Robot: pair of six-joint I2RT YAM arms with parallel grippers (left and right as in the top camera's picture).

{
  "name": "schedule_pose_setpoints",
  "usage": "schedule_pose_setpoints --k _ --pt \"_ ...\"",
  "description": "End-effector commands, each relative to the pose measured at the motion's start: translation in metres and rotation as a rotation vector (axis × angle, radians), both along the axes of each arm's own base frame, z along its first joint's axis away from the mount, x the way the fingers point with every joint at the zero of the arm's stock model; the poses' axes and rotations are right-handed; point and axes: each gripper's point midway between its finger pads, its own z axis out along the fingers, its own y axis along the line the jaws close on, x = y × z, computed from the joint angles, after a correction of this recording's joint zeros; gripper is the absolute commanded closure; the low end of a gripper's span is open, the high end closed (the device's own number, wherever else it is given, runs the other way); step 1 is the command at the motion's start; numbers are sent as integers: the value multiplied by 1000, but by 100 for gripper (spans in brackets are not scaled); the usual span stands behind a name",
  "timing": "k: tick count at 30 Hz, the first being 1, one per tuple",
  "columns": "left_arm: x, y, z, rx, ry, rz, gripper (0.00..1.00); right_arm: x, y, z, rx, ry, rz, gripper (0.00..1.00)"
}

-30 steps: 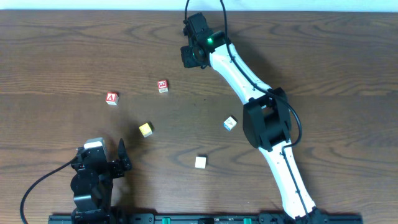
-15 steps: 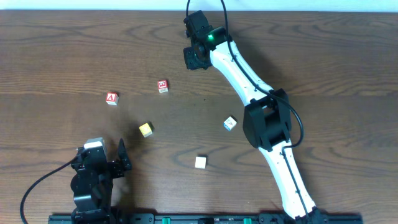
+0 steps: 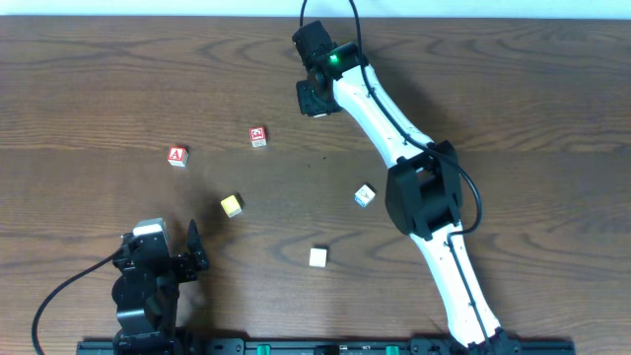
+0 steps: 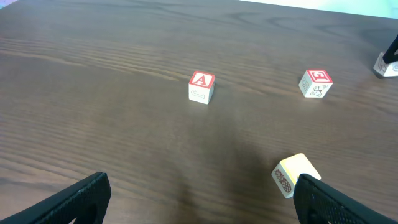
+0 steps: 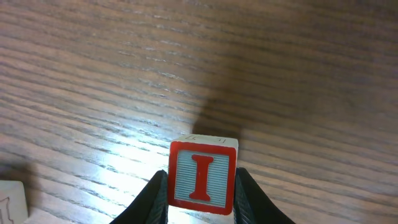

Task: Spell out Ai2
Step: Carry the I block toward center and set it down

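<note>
1. The right jaws, in the upper middle of the overhead view, are closed partway on the "I" cube (image 5: pixel 203 178). The right wrist view shows its red-edged face and red letter pinched between the two fingers (image 5: pixel 155 198). I cannot tell whether the cube rests on the table (image 3: pixel 79 89) or hangs just above it.
2. The left jaws, at the lower left of the overhead view, stand wide apart and hold nothing.
3. The "A" cube (image 3: pixel 176 155) sits alone left of centre, letter up, well apart from the held cube.
4. Between those two lies a red-edged cube with another mark (image 3: pixel 257 136), which the word does not need.
5. A blue-and-white cube (image 3: pixel 365 195) lies right of centre, near the right arm's elbow. Its face is too small to read, so I cannot say whether it is the "2".
6. A yellow cube (image 3: pixel 231 205) and a white cube (image 3: pixel 317 257) lie lower down, also apart from everything else.
7. As I judge it, the task is barely begun. No two letters stand side by side, so none of the word is laid out; only the "I" is in hand.
8. What is left: set the "I" just beside the "A", then find the "2" and bring it to the end of the row.
</note>
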Motion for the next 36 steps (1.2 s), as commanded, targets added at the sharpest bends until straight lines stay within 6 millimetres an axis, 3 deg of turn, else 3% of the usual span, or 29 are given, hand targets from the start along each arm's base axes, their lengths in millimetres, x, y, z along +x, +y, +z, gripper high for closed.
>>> schedule_pose_setpoints --k 1,3,5,7,11,15,18,29,36 --pt "0 0 -7 16 17 -7 5 -1 9 54 29 -114 -6 99" --pt "0 0 -7 16 17 -7 5 -8 12 68 42 -178 1 99" --pt "0 0 -7 16 17 -7 5 -30 11 82 74 -235 12 99" --pt "0 0 -7 16 17 -7 5 -58 -1 77 89 -209 -32 99" --pt "0 0 -7 16 17 -7 5 -94 -24 58 86 -149 -91 99" --pt "0 0 -7 16 17 -7 5 -112 -29 42 116 -86 -149 99" --pt "0 0 -7 16 17 -7 5 -121 -32 28 125 -49 -192 99" --pt "0 0 -7 16 17 -7 5 -129 -12 12 140 -29 -189 99" --pt "0 0 -7 16 17 -7 5 -127 -11 -2 128 -23 -199 99"
